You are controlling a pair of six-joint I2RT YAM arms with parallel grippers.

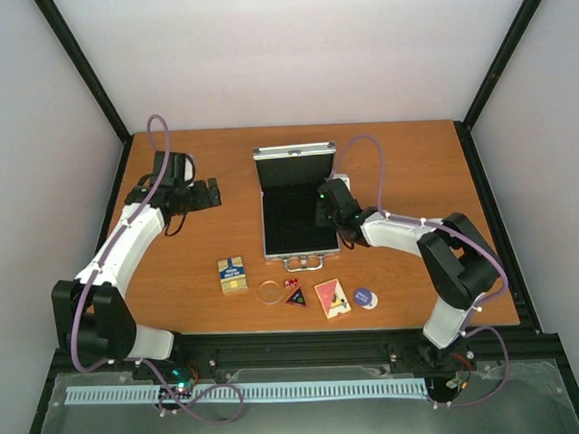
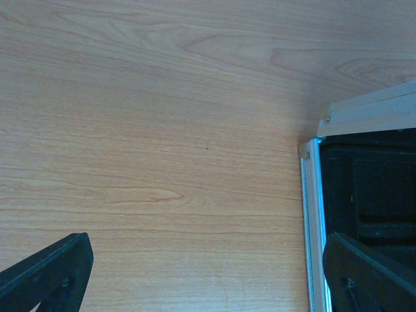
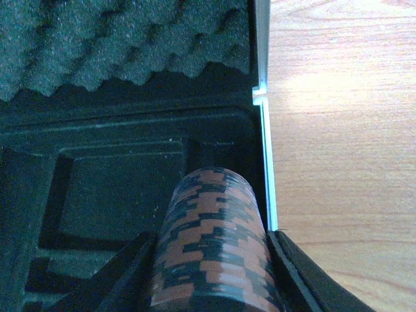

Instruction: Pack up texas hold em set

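Near the middle of the wooden surface lies the silver case, lid raised, black moulded lining and ridged foam showing. In front of it sit a blue-yellow deck, a pink deck, a clear disc, a blue disc, a black triangle and red dice. Reaching over the case's right side, the right tool grasps the brown-and-black chip stack over the lining, while the left tool hangs released over bare wood left of the case, white walls around.

Wooden table: silver case, blue deck, clear disc, triangle, pink deck, blue disc
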